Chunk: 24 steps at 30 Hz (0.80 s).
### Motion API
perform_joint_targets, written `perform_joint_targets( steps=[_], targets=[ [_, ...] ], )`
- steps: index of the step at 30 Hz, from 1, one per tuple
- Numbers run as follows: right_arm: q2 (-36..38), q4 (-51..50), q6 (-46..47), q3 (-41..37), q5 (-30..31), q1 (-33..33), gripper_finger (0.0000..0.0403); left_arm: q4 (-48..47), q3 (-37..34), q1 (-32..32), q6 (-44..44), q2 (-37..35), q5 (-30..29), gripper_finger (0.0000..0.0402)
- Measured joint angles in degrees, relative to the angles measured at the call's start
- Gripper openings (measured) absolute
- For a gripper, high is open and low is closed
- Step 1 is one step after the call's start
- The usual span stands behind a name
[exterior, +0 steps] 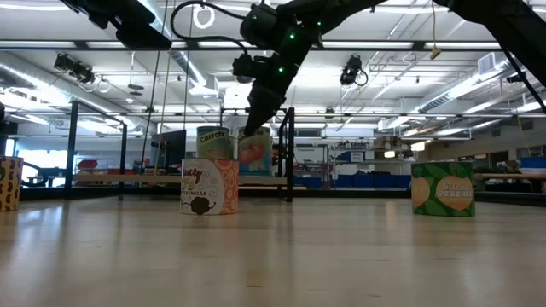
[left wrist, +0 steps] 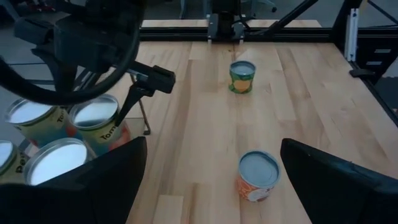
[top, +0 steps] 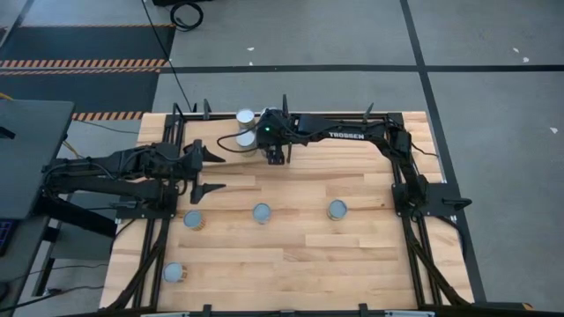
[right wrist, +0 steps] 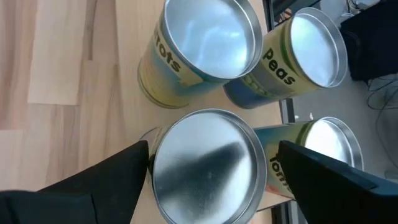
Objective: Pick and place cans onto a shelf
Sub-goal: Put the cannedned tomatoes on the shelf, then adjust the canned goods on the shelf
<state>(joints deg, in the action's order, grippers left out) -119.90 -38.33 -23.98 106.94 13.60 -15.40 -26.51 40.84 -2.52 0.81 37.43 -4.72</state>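
A can (right wrist: 205, 165) is straddled on the shelf (right wrist: 62, 56) by the spread right gripper (right wrist: 208, 186); placement seems finished. Next, retreat is called for. The left gripper (top: 211, 172) is held spread.

1. Shelf (top: 211, 119) sits along the table's (top: 352, 255) far edge, left of centre.
2. Cans (top: 246, 116) cluster on it, touching.
3. Three cans line up mid-table: left (top: 193, 219), middle (top: 262, 212), right (top: 337, 210).
4. One can (top: 174, 273) sits alone near the front-left corner.
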Motion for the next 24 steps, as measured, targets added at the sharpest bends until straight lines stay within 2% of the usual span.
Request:
perform_joint_targets(
  steps=[11, 16, 19, 24],
  targets=[
    [0.0, -0.48, -0.59, 0.0, 3.36, 0.27, 0.0366, 0.03, 0.0, 0.0, 0.11, 0.0, -0.29, 0.0375],
    [2.05, -1.49, -0.09, -0.11, 3.31, 2.2, 0.0366, 0.12, 0.0, -0.23, 3.76, 0.01, -3.96, 0.0375],
    [5.71, -2.51, 0.3, -0.09, 3.31, 4.48, 0.0366, 1.18, -0.8, -2.33, 3.61, 0.42, -7.27, 0.0375],
    [12.98, -5.84, 3.04, -0.09, 3.29, 8.32, 0.0366, 7.12, -8.49, -9.49, 3.15, 1.24, -7.51, 0.0374]
  ],
)
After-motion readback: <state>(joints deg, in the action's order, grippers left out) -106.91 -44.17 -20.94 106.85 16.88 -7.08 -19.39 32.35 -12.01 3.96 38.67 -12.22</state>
